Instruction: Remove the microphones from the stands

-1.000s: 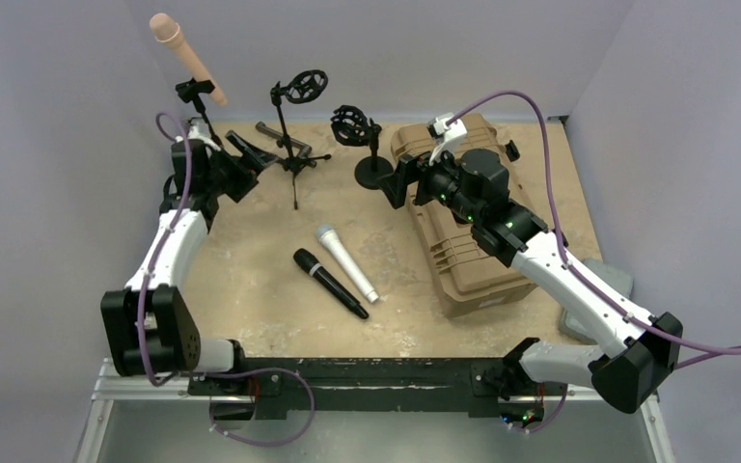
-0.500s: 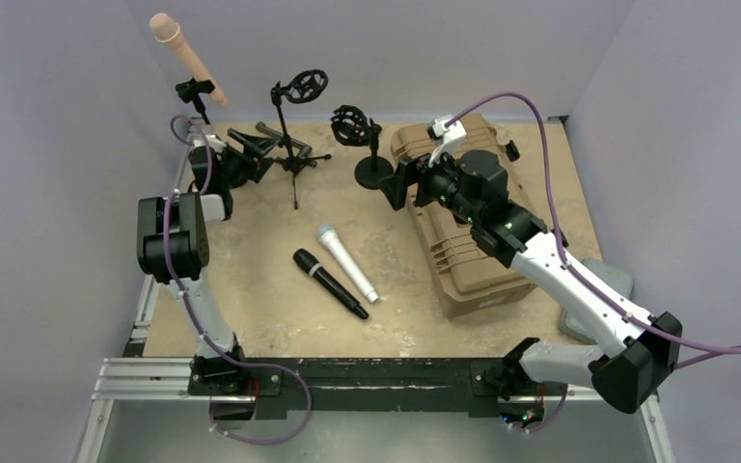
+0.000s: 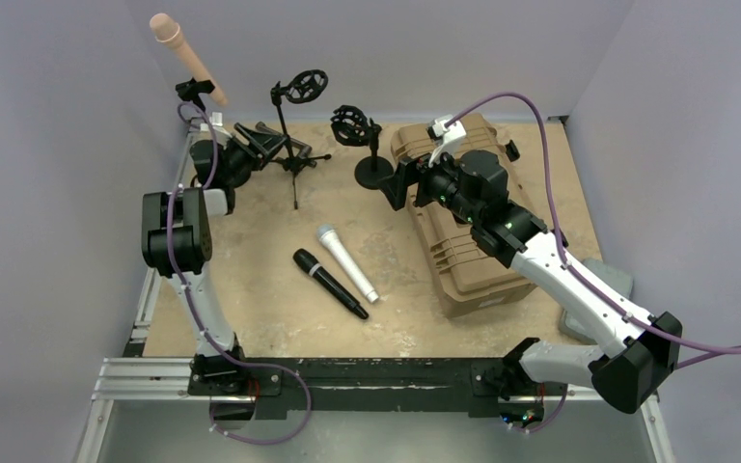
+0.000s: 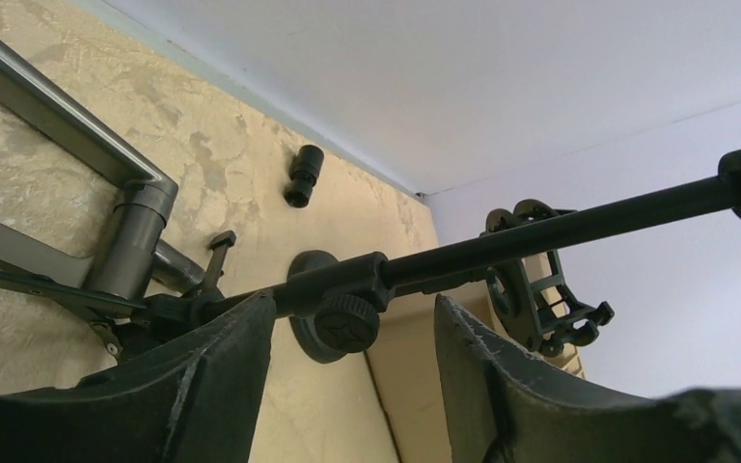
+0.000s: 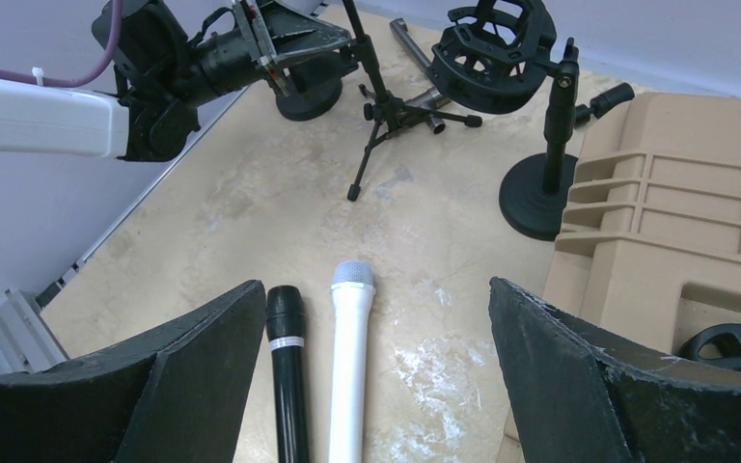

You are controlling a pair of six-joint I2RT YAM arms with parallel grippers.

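A peach microphone (image 3: pixel 185 58) sits tilted in the clip of a black stand (image 3: pixel 196 95) at the far left corner. My left gripper (image 3: pixel 272 141) is open, low by the tripod stand (image 3: pixel 294 145) to the right of that stand. In the left wrist view its fingers (image 4: pixel 222 367) flank the tripod's black pole and knob (image 4: pixel 347 323); my left gripper (image 4: pixel 352 309) holds nothing. My right gripper (image 3: pixel 401 183) is open and empty above the table. In the right wrist view, my right gripper (image 5: pixel 376 289) frames a black microphone (image 5: pixel 288 376) and a white one (image 5: pixel 349 367).
A shock-mount stand on a round base (image 3: pixel 371 169) stands at the back middle. A tan hard case (image 3: pixel 463 260) lies under my right arm. The black microphone (image 3: pixel 330 283) and the white one (image 3: pixel 345 262) lie mid-table. A grey tube (image 4: pixel 58 125) lies by the tripod.
My left arm has folded upright at the left edge and its gripper has moved back and right to the tripod stand. The right arm and the microphones have not moved.
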